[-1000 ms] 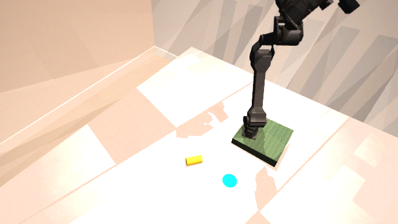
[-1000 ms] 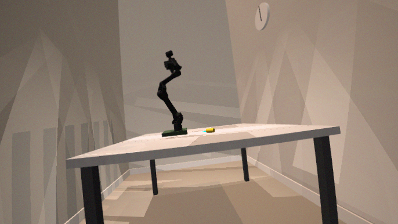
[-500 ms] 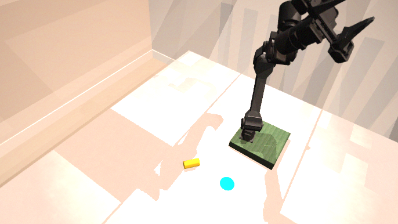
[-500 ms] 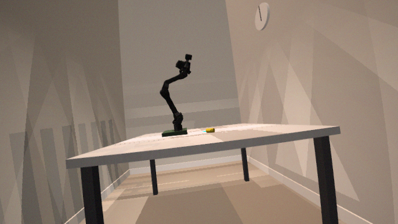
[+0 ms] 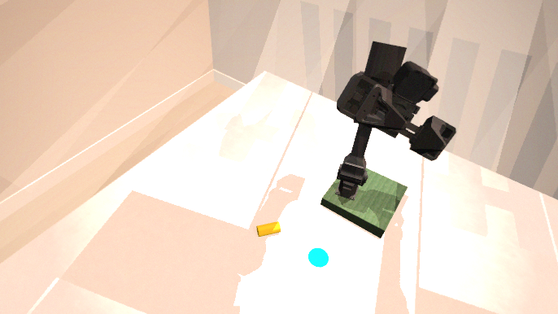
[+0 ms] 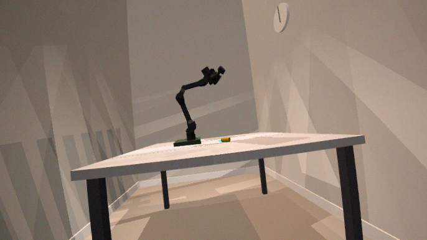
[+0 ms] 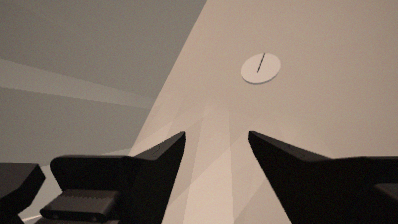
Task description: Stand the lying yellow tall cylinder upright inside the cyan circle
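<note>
The yellow cylinder (image 5: 268, 228) (image 6: 225, 139) lies on its side on the white table (image 5: 203, 171) (image 6: 249, 152). The flat cyan circle (image 5: 318, 257) lies to its right and a little nearer the bottom of the view in the top view, apart from it. In the exterior view the circle is only a thin sliver (image 6: 219, 140) beside the cylinder's left end. My gripper (image 7: 216, 135) is open, with nothing between its fingers. It is held high above the table, well away from the cylinder. Neither the cylinder nor the circle shows in the wrist view.
The arm stands on a green block (image 5: 372, 203) (image 6: 183, 143), up and to the right of the cylinder in the top view. A round wall clock (image 6: 281, 17) (image 7: 260, 68) hangs on the wall. Strong light and shadow patches cover the table top.
</note>
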Controlling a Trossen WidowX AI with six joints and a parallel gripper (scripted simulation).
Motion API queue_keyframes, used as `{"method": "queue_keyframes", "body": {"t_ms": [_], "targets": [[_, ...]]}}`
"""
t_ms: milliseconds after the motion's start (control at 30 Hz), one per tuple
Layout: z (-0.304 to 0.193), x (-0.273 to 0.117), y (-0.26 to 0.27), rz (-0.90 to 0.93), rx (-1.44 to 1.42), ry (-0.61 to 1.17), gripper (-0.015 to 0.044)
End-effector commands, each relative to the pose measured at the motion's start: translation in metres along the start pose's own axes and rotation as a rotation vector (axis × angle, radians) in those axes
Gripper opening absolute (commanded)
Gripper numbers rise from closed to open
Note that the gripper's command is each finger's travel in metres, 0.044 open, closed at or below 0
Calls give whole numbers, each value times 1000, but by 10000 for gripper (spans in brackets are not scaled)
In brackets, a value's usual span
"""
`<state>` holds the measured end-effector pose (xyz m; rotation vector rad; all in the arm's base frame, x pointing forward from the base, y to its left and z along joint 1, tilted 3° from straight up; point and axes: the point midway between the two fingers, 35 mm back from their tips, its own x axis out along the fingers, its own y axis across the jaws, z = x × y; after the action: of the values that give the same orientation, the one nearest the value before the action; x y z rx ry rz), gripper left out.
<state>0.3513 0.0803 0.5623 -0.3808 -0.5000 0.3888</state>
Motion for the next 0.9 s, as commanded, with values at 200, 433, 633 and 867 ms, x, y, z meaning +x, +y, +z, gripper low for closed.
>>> {"method": "queue_keyframes", "body": {"t_ms": [200, 433, 633, 867], "targets": [[-136, -17, -30, -127, 236, 445, 309], [-215, -55, -46, -243, 390, 724, 309], [-272, -101, -54, -359, 521, 957, 309], [-323, -166, -55, -509, 674, 1222, 309]]}}
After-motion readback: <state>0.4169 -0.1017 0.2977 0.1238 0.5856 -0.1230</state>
